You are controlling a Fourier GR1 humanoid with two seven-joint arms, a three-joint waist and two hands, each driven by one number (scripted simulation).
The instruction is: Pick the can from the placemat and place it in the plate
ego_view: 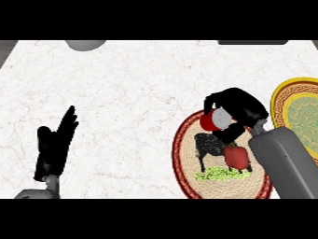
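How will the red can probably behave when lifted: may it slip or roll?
The can looks rigid and smooth-sided, so it may slip in the right hand curled round it. Being round, it would likely roll if laid sideways on the plate.

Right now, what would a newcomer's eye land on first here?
The right robot hand curled round a red can at the far edge of the placemat, at lower right. Next, the yellow plate with a green centre at the right edge, and the left robot hand resting open at lower left.
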